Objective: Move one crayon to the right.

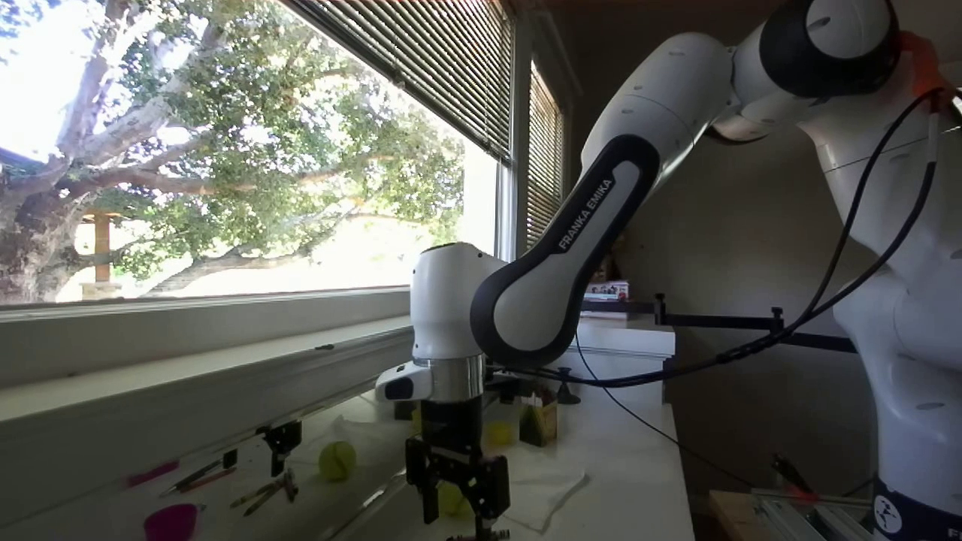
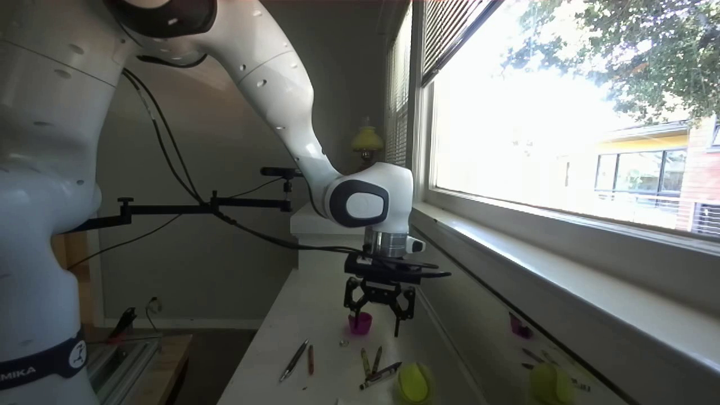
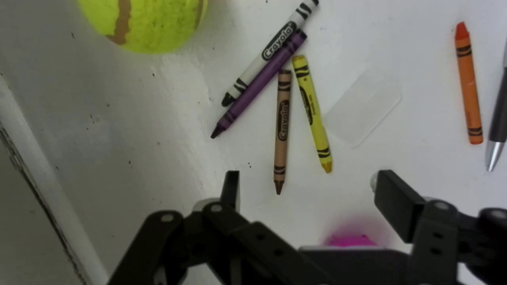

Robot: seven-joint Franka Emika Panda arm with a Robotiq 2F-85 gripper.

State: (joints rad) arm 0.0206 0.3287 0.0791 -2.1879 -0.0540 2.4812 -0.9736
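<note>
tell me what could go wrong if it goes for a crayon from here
Grabbing the white crayon could drag the purple crayon along, since they lie side by side, seemingly touching.
The wide-open jaws might catch both the brown crayon and the yellow crayon, whose upper ends sit close together in the wrist view.
Going for the orange crayon may knock the pen lying close beside it.

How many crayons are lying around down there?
5, in the wrist view: a white-wrapped crayon near the top, a purple crayon alongside it, a brown crayon and yellow crayon to their lower right, and an orange crayon toward the right. The gripper may hide others.
</note>
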